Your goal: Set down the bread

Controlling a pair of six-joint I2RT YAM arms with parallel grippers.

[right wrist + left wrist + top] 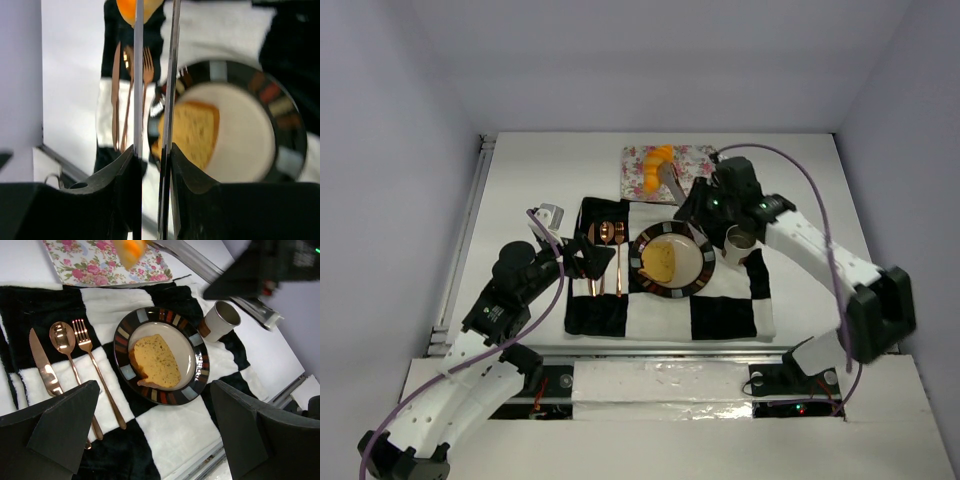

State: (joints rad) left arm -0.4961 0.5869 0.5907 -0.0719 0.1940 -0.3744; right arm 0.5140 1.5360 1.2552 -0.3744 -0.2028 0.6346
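Tongs (670, 180) in the right gripper (152, 155) are squeezed nearly together and seem to pinch the croissant (658, 165) above the napkin (695, 160). From there the plate (642, 262), holding the bun slice (665, 262), lies at 6 o'clock. The right arm is nearer. The left gripper (155, 425) gapes wide.

Left gripper (582, 262) wide open; right gripper (668, 178) extended, pinching croissant (653, 165).

You're looking at plain pale grey walls (650, 60) closing in the white worktop (530, 180) on three sides, evenly lit.
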